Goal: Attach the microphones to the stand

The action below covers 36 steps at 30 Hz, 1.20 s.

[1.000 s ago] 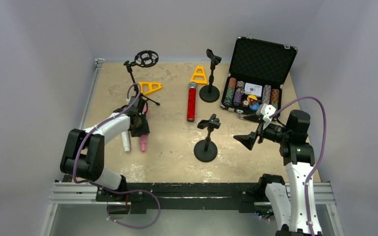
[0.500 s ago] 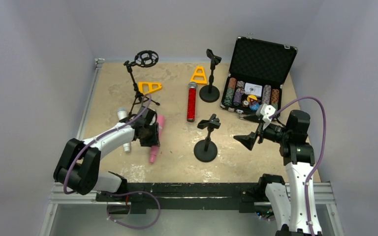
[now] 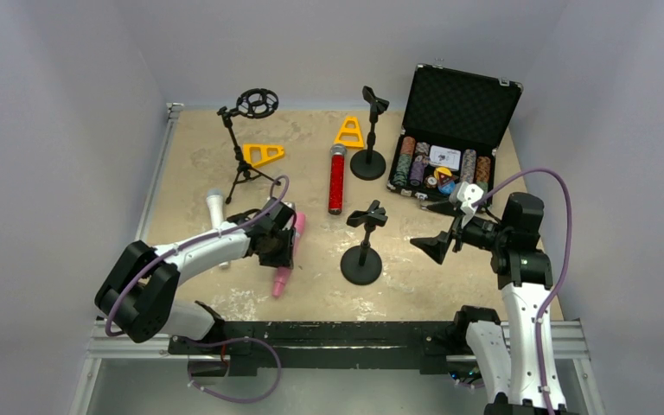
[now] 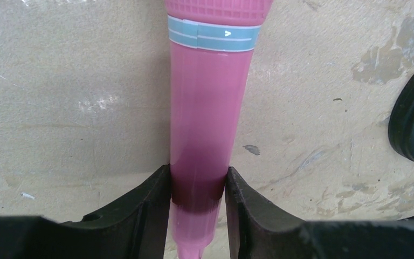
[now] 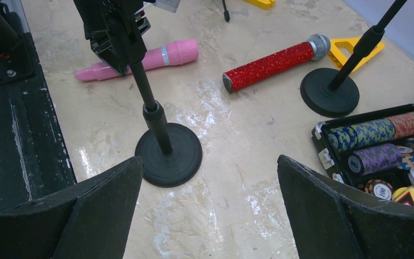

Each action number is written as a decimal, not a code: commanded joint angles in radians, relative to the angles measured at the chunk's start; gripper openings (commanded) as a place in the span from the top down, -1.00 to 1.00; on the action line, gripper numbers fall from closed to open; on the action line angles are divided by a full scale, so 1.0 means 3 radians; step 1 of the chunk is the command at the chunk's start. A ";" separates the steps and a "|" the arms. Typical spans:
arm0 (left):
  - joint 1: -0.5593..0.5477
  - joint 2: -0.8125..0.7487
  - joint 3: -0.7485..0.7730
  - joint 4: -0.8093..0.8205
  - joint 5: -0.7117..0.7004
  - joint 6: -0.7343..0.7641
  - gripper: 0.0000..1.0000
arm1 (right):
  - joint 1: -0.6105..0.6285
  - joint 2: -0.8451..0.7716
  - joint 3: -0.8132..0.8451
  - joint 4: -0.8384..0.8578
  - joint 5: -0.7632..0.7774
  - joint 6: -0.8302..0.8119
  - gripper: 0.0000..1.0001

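My left gripper [image 3: 282, 248] is shut on the all-pink microphone [image 3: 295, 229], gripping its handle near the tail [image 4: 198, 183], low over the table just left of the near stand [image 3: 362, 251]. I cannot tell if the microphone touches the table. The white microphone [image 3: 215, 206] lies at the left, partly hidden by my left arm. The glittery red microphone [image 3: 336, 181] lies in the middle, also in the right wrist view [image 5: 272, 62]. My right gripper [image 3: 439, 235] is open and empty, right of the near stand's round base [image 5: 168, 154].
A second round-base stand [image 3: 368, 162] is at the back. A tripod stand with a ring mount [image 3: 246, 130] is back left. Two yellow triangles [image 3: 264, 154] [image 3: 349, 131] lie nearby. An open case of poker chips [image 3: 439, 169] sits back right.
My left gripper has carried the pink microphone rightward and nearer, away from the white microphone and toward the near stand. The right arm has not moved.
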 commanded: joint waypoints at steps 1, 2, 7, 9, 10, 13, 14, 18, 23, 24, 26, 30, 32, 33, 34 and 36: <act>-0.0102 0.0092 0.0004 -0.0052 0.0052 -0.0102 0.78 | 0.0014 0.0028 0.0137 0.0002 -0.0022 -0.0067 -0.96; -0.0113 0.0112 0.0012 -0.0054 0.0060 -0.0098 0.76 | 0.0014 0.0030 0.0137 0.0002 -0.0022 -0.0067 -0.95; -0.0110 0.0179 0.0062 -0.0058 0.0037 -0.0080 0.62 | 0.0014 0.0045 0.0131 0.0002 -0.0017 -0.0072 -0.96; -0.0111 0.0221 0.0094 -0.0063 0.0005 -0.0072 0.47 | 0.0014 0.0050 0.0131 0.0002 -0.0017 -0.0072 -0.96; -0.0112 0.0254 0.0115 -0.0080 -0.0008 -0.0063 0.40 | 0.0014 0.0048 0.0131 0.0002 -0.0015 -0.0072 -0.96; -0.0108 0.0320 0.0204 -0.0128 -0.0011 -0.0020 0.19 | 0.0014 0.0048 0.0131 -0.0003 -0.0020 -0.0073 -0.96; -0.0109 0.0341 0.0248 -0.0150 -0.0089 -0.0007 0.13 | 0.0014 0.0051 0.0131 -0.0003 -0.0021 -0.0073 -0.96; -0.0095 0.0474 0.0480 -0.0282 -0.0168 0.0110 -0.12 | 0.0014 0.0051 0.0136 -0.0008 -0.0027 -0.0078 -0.95; -0.0081 0.0708 0.0828 -0.0458 -0.0186 0.0260 -0.24 | 0.0015 0.0047 0.0136 -0.0018 -0.0026 -0.0083 -0.95; -0.0073 0.0745 0.0886 -0.0482 -0.0189 0.0287 -0.26 | 0.0014 0.0046 0.0138 -0.0018 -0.0027 -0.0083 -0.96; -0.0059 0.0832 0.0997 -0.0530 -0.0206 0.0344 -0.28 | 0.0013 0.0046 0.0141 -0.0023 -0.0030 -0.0086 -0.95; 0.0014 0.0949 0.1170 -0.0591 -0.0179 0.0451 -0.31 | 0.0014 0.0047 0.0142 -0.0027 -0.0029 -0.0088 -0.96; 0.0072 0.0996 0.1227 -0.0586 -0.0128 0.0500 -0.33 | 0.0011 0.0046 0.0142 -0.0029 -0.0030 -0.0088 -0.95; 0.0104 0.1017 0.1250 -0.0592 -0.0108 0.0519 -0.33 | 0.0013 0.0046 0.0142 -0.0031 -0.0032 -0.0092 -0.96; 0.0121 0.1031 0.1273 -0.0594 -0.0082 0.0541 -0.33 | 0.0012 0.0046 0.0142 -0.0029 -0.0029 -0.0095 -0.96; 0.0138 0.1065 0.1308 -0.0587 -0.0043 0.0578 -0.35 | 0.0013 0.0050 0.0142 -0.0033 -0.0037 -0.0093 -0.96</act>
